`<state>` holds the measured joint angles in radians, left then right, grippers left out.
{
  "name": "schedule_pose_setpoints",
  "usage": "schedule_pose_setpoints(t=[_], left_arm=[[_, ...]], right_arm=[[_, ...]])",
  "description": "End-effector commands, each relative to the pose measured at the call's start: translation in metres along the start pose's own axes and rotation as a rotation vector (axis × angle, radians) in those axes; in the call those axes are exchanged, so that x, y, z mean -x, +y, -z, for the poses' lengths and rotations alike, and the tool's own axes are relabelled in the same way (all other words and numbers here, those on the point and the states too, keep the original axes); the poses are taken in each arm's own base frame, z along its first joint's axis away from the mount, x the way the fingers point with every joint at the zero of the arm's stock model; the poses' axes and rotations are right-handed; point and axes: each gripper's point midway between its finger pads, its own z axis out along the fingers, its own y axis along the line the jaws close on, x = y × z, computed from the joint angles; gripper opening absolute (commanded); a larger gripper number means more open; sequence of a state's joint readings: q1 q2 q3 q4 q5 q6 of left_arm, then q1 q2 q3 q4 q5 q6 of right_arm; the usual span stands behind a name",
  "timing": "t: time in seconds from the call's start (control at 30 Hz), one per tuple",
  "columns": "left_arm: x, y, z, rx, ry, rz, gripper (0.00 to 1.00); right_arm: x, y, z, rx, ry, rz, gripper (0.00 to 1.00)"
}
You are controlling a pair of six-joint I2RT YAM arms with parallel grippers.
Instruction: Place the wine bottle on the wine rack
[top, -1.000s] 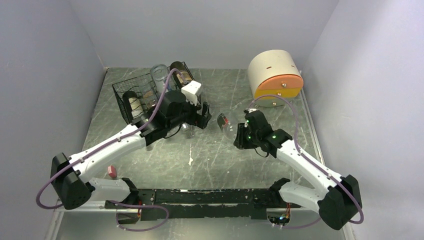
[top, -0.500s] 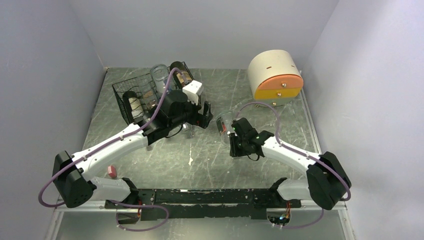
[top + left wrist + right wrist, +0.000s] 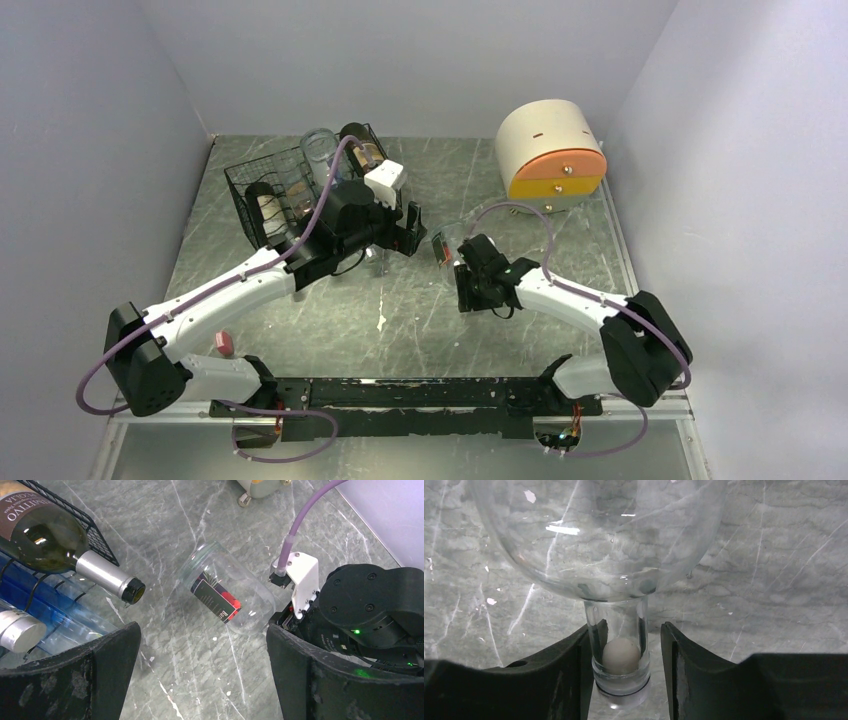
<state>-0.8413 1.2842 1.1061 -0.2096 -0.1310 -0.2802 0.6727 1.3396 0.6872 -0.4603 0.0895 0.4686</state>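
Two claws: your right claw (image 3: 626,640) has just loosened round the neck of the wine bottle (image 3: 227,597), lying on the bench (image 3: 400,320) short of the wine rack (image 3: 255,185); left claw (image 3: 202,635), wide open, empty, likely regrasps.

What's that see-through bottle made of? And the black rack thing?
The clear bottle looks like glass or hard plastic: see-through and shiny with bright glints. I can't tell which. The rack looks like thin metal wire with a black coating, bent into a grid.

Left pincer (image 3: 202,665) wide, right pincer (image 3: 626,650) ajar
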Motion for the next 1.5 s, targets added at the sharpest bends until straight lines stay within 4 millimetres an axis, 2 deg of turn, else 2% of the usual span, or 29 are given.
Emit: schedule_pose_setpoints(t=[0.0,0.3,0.43,0.63,0.67,0.8,0.83,0.97,1.1,1.47], left_arm=[[0.014,0.001,0.004,0.006,-0.053,0.000,0.99],[0.012,0.004,0.005,0.018,-0.051,0.002,0.99],[0.012,0.006,0.005,0.028,-0.048,-0.001,0.99],[0.010,0.008,0.008,0.030,-0.053,0.008,0.99],[0.010,0.008,0.009,0.031,-0.054,0.007,0.99],[0.013,0.011,0.010,0.049,-0.058,0.002,0.99],[0.014,0.012,0.011,0.053,-0.060,0.001,0.99],[0.018,0.013,0.014,0.059,-0.075,-0.001,0.99],[0.022,0.014,0.018,0.068,-0.087,-0.003,0.99],[0.043,0.019,0.037,0.096,-0.143,-0.006,0.99]], right_arm=[[0.018,0.001,0.000,-0.019,-0.046,0.008,0.51],[0.034,0.007,-0.015,-0.028,-0.073,0.015,0.54],[0.040,0.011,-0.022,0.000,-0.106,0.039,0.50],[0.032,0.006,-0.033,-0.021,-0.094,0.042,0.46],[0.030,0.004,-0.034,-0.026,-0.092,0.039,0.42],[0.030,0.001,-0.036,-0.035,-0.110,0.044,0.01],[0.031,0.000,-0.034,-0.037,-0.119,0.049,0.00],[0.047,0.001,-0.021,-0.027,-0.194,0.060,0.00],[0.066,0.007,0.000,0.002,-0.275,0.062,0.00],[0.104,0.014,0.058,0.057,-0.473,0.016,0.00]])
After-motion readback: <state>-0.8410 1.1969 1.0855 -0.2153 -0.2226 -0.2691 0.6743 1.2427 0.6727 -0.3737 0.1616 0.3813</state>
